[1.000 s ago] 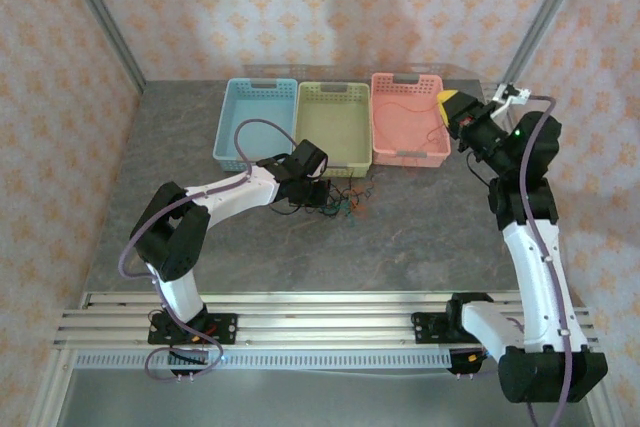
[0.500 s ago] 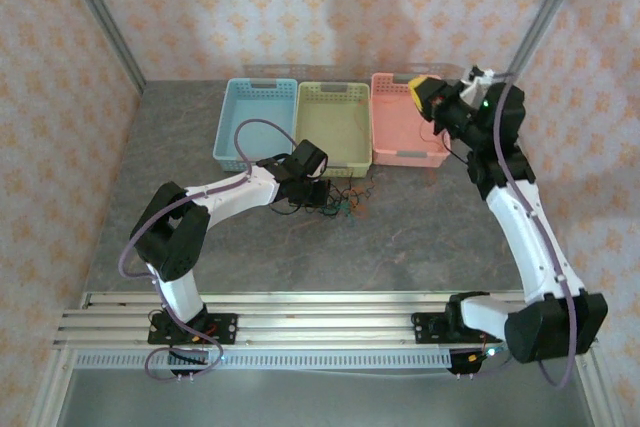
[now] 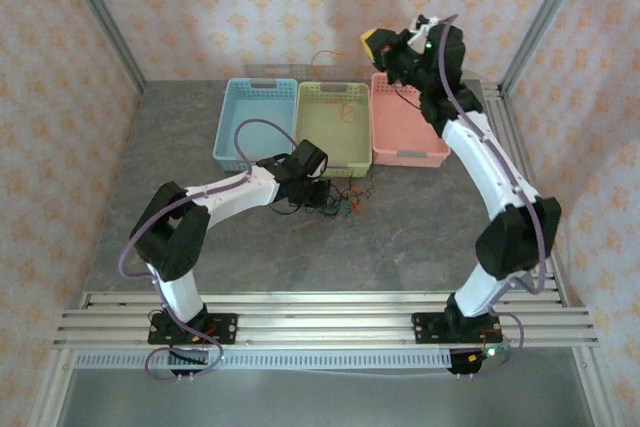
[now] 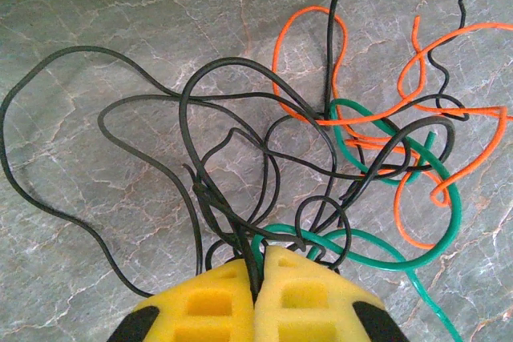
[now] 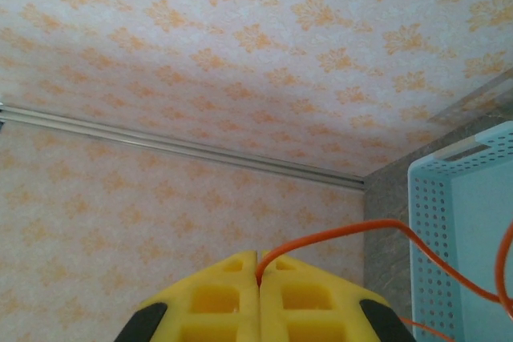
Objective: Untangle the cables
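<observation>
Cables [image 3: 340, 199] in a knot on the grey surface [image 3: 420, 237], just in front of the green basket [image 3: 334, 87], and only the left arm has a hand in it. Left claw [image 4: 258, 255] is down low at the near edge of the tangle. Its yellow pads are pressed flat together, with a bunch of black cables [image 4: 216, 214] pinched in the seam. From there the black loops fan out across the surface, and a green cable [image 4: 454, 198] and orange strands [image 4: 276, 62] are woven through them on the right side. Right claw [image 5: 258, 258] is up high near the back wall, pads closed tight on one orange cable [image 5: 353, 228], which leaves the seam and arcs off to the left above the green basket. From overhead, that thin orange line trails from the raised claw over the green basket. Pink basket [image 3: 408, 158] sits right beside the green one, on its right, with the blue one on its left
</observation>
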Controlling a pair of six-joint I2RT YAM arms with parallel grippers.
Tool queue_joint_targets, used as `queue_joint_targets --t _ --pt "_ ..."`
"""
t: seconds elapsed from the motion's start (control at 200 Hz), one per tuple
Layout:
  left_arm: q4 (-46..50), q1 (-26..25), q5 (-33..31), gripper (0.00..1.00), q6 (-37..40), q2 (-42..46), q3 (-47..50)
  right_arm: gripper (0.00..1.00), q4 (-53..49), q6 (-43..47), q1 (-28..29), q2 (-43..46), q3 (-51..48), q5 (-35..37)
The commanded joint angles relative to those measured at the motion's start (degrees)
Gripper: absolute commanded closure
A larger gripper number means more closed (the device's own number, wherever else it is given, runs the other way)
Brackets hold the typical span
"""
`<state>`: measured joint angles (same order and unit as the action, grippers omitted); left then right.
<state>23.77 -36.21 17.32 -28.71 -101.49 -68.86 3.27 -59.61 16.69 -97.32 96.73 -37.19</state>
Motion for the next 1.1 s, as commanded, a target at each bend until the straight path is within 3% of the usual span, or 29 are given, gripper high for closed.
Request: queue_joint_targets --t 0.0,0.24,0.36,0.48,0.54,0.651,0.811,0.976,1.096 --pt "0.50 0.53 -1.46 1.00 -0.81 1.40 0.39 1.00 2.89 -1.18 1.32 -6.53 1.31 0.90" --pt "0.59 0.61 -1.41 1.00 -0.65 1.33 0.28 1.00 2.27 4.49 3.59 -18.88 -0.81 1.92" --pt "0.75 0.61 -1.24 1.00 -0.65 1.23 0.19 1.00 -0.40 7.95 4.54 -20.86 -2.19 4.10" --pt "0.75 0.61 -1.31 1.00 -0.68 1.30 0.29 1.00 -7.10 11.86 4.83 -20.22 -2.57 10.65" --pt "0.71 0.61 -1.39 1.00 -0.72 1.25 0.31 0.92 -9.53 14.43 4.77 -19.78 -2.55 12.84" --pt "0.71 0.61 -1.34 1.00 -0.70 1.25 0.29 0.88 -14.71 19.45 4.81 -19.33 -1.14 15.17" --pt "0.40 0.61 -1.31 1.00 -0.66 1.56 0.53 0.65 -19.16 25.27 4.86 -15.73 -1.94 18.36" --pt "0.06 0.61 -1.17 1.00 -0.56 1.88 0.82 0.62 -17.80 30.59 5.57 -5.86 -9.10 19.11" --pt "-0.67 0.61 -1.25 1.00 -0.56 2.58 1.46 0.62 -12.16 33.08 5.96 5.05 -20.52 20.37"
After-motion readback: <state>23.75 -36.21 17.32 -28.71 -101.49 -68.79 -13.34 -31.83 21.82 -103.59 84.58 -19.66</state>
